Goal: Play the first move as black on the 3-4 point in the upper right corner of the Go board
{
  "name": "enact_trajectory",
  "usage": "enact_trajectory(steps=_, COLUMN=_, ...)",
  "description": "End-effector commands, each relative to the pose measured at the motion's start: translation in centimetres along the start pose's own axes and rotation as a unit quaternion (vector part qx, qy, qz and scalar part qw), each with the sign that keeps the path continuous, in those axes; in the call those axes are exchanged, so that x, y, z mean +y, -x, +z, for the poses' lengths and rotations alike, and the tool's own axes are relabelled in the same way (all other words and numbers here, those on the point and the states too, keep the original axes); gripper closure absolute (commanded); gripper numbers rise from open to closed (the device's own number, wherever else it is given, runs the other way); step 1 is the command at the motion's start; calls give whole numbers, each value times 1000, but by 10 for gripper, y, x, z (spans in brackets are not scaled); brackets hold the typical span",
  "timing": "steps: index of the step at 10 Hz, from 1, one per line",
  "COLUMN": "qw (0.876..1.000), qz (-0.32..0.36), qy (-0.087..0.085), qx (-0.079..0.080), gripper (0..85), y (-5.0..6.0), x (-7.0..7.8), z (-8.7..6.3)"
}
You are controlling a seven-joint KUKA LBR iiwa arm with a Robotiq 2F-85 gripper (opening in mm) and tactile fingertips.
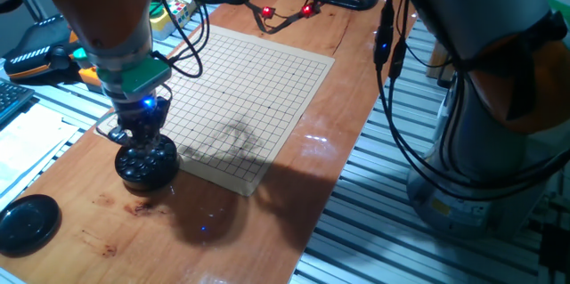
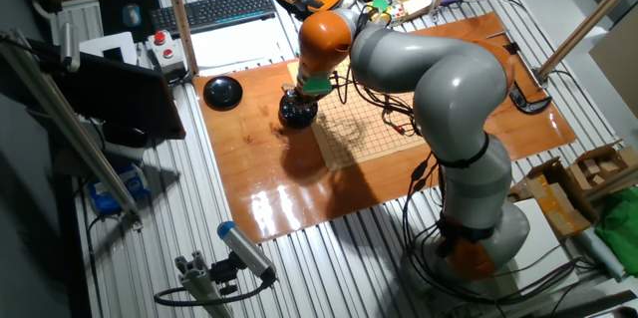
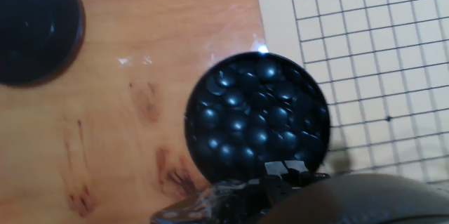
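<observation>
Black stones (image 3: 256,115) heaped in bowl (image 3: 196,140) under claw (image 1: 142,134), claw's spread indiscernible; no legible writing.

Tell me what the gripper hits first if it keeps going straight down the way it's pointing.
Most likely the black stones heaped in the round bowl: the gripper points straight down right above it. How much gap remains is unclear, since its fingertips are hard to make out.

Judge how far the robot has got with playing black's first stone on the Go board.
Early stage. Done: the bowl's lid lies off to the side, and the gripper is at the bowl of black stones. In hand: fetching a stone; the jaws' state is unclear. Left: the board carries no stone.
</observation>
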State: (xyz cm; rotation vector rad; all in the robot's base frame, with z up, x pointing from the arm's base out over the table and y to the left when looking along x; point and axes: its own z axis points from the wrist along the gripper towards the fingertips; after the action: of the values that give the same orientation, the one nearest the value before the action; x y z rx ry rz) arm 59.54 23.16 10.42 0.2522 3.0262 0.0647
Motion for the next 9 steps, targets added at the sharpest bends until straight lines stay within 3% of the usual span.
enact_trajectory(steps=1, qw=1000, qz=0, qy=-1, qx=0, gripper=843, y=1, x=0, z=2)
enact_trajectory(steps=9, qw=1000, qz=5, qy=-7, qx=-8, gripper=843, y=4, x=0, z=18)
